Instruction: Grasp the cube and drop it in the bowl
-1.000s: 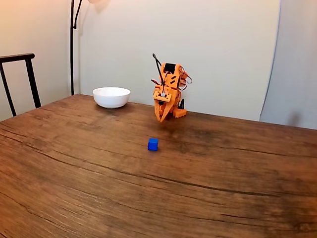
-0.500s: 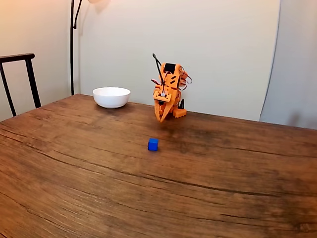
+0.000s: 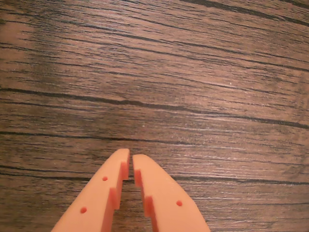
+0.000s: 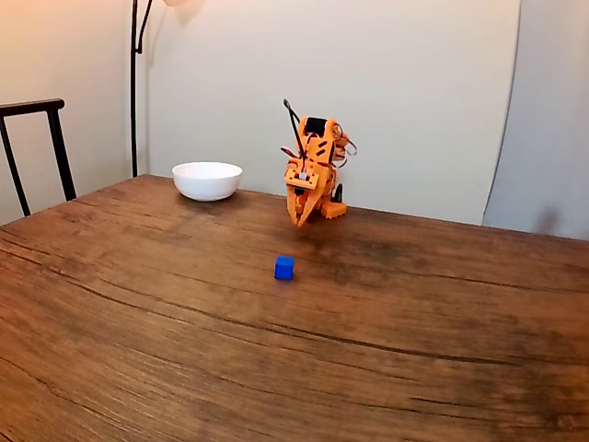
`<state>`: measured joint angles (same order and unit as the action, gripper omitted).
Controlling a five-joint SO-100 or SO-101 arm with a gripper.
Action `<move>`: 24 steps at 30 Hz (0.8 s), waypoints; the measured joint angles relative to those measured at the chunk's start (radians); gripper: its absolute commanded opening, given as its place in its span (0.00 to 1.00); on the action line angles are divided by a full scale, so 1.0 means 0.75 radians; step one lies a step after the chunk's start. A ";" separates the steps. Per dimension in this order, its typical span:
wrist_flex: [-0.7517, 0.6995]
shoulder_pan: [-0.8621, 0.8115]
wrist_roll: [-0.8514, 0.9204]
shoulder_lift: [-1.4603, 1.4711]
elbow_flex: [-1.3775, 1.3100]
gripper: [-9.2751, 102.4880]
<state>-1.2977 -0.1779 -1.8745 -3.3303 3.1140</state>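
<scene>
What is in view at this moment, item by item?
cube: one, bright blue, mid-table, in front of the arm, apart from it
bowl: one, white, far left of the table in the fixed view
table: one, dark brown wood grain
chair: one, black frame, left edge
lamp pole: one, black, behind the bowl
arm: one, orange, folded at the far table edge
gripper: one, orange, jaws nearly closed, holding nothing, above bare wood

Small blue cube flat on the table, well apart from upright white bowl.
</scene>
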 measured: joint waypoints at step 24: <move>0.149 0.000 0.002 0.016 0.002 0.08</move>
<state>-1.1858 -0.1779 -1.8730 -3.3180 3.1155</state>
